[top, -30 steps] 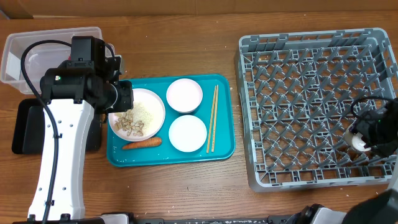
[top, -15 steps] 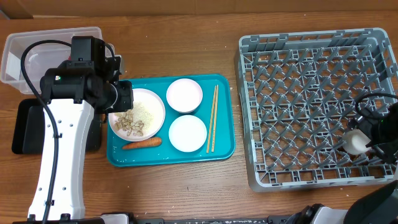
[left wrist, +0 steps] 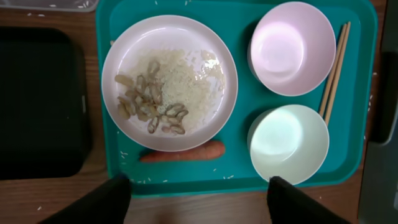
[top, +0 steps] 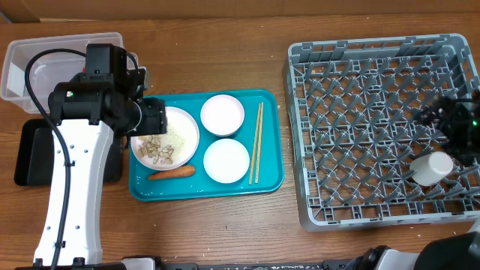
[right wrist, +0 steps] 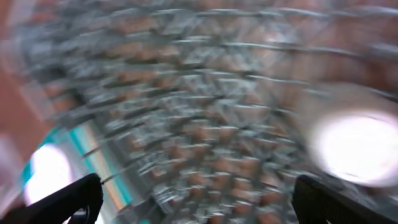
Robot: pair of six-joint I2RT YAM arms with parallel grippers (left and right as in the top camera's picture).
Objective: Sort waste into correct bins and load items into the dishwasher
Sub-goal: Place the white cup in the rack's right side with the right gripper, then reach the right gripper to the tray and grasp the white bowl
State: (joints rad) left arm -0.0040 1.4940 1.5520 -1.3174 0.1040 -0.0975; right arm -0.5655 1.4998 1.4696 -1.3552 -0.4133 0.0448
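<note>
My left gripper (left wrist: pixel 199 199) hangs open and empty above the teal tray. On it the plate (left wrist: pixel 169 81) holds peanut shells (left wrist: pixel 146 102) and rice (left wrist: pixel 180 81), with the carrot (left wrist: pixel 183 151) beside it. Two bowls (left wrist: pixel 292 46) (left wrist: pixel 288 143) and the chopsticks (left wrist: pixel 334 71) lie to the right. Overhead, the white cup (top: pixel 431 168) rests in the grey dish rack (top: pixel 382 127). My right gripper (top: pixel 450 118) is above the rack, apart from the cup. Its wrist view is blurred, jaws wide around nothing (right wrist: pixel 199 199).
The black tray (top: pixel 30 154) lies left of the teal tray (top: pixel 270 176), partly under my left arm. The clear tub (top: pixel 22 64) stands at the back left. Bare wooden table separates the teal tray from the rack.
My left gripper has opened in place. My right gripper let go of the cup, opened wide and moved toward the rack's far side; the cup stays in the rack.
</note>
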